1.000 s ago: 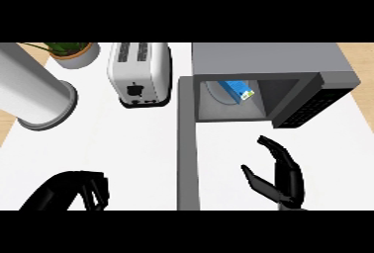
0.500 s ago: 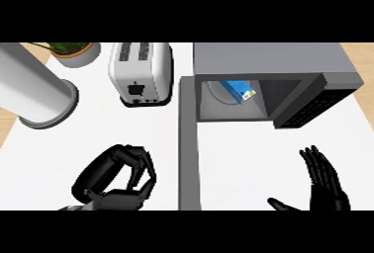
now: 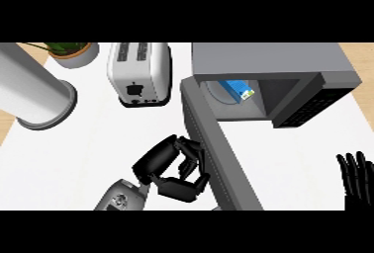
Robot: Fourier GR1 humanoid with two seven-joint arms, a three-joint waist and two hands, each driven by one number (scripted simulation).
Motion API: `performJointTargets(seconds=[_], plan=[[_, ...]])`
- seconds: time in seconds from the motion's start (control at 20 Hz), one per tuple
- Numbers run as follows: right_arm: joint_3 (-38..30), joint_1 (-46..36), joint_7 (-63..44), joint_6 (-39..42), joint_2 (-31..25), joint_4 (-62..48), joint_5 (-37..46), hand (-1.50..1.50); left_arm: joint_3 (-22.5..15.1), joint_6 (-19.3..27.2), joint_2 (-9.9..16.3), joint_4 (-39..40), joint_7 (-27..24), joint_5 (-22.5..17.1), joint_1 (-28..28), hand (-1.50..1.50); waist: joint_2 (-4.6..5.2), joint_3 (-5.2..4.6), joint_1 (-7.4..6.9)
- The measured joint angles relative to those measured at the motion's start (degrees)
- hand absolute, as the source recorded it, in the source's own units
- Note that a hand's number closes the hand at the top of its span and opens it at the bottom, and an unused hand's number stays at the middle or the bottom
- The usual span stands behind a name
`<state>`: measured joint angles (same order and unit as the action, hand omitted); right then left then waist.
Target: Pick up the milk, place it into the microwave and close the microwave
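Nearest to us, at the desk's point(image 3: 66, 163) front edge, our left robot hand point(image 3: 169, 170) comes up on its grey forearm point(image 3: 120, 198). Its fingers are curled and hold nothing, and their tips lie against the outer face of the microwave door point(image 3: 219, 153). We cannot tell whether they press on it or only touch it.

At the front right corner of the desk our right robot hand point(image 3: 356, 174) shows only in part. Its fingers stand straight and point upward, open, resting well apart from the door and from the microwave.

The door hangs open. It runs as a long grey slab from the front edge of the desk back to the left front corner of the microwave point(image 3: 270, 62), where it is hinged.

Farther back, the microwave stands at the rear right of the desk, with its dark control panel point(image 3: 310, 106) at the right of the opening. The milk point(image 3: 239, 90), a blue and white carton, lies on its side inside the cavity on the pale round turntable plate point(image 3: 217, 94).

Left of the microwave, a white toaster point(image 3: 139, 74) sits near the rear edge. A wide grey cylinder point(image 3: 33, 94) stands at the left edge. A potted plant point(image 3: 70, 52) occupies the rear left corner.
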<state>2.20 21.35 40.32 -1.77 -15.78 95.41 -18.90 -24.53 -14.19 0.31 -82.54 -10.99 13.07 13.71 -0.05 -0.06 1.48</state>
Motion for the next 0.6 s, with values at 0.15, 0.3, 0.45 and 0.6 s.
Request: performJointTargets(seconds=[0.15, 0.3, 0.45, 0.6], plan=[[-0.7, 1.4, -1.6, 0.5, -1.0, 4.4, -0.7, -1.5, -5.2, 6.0, 0.0, 5.4, 0.9, -1.5, 4.2, 1.5, 0.03, 0.0, 0.23], [-1.1, 1.2, -3.5, 1.2, -1.8, 7.2, -1.5, -1.5, -10.5, 11.1, 0.1, 12.1, 1.1, -5.0, 8.2, 1.5, 0.15, -0.02, 0.71], [-0.9, 1.1, -4.9, 3.1, -3.0, 9.9, -2.7, -1.5, -16.4, 15.3, 0.1, 17.5, 2.0, -9.5, 12.0, 1.5, 0.38, -0.03, 1.84], [-0.9, 0.1, -6.1, 4.4, -3.9, 11.4, -3.6, -1.5, -22.1, 18.8, 0.1, 21.2, 3.2, -14.8, 16.1, -1.5, 0.61, -0.04, 2.88]])
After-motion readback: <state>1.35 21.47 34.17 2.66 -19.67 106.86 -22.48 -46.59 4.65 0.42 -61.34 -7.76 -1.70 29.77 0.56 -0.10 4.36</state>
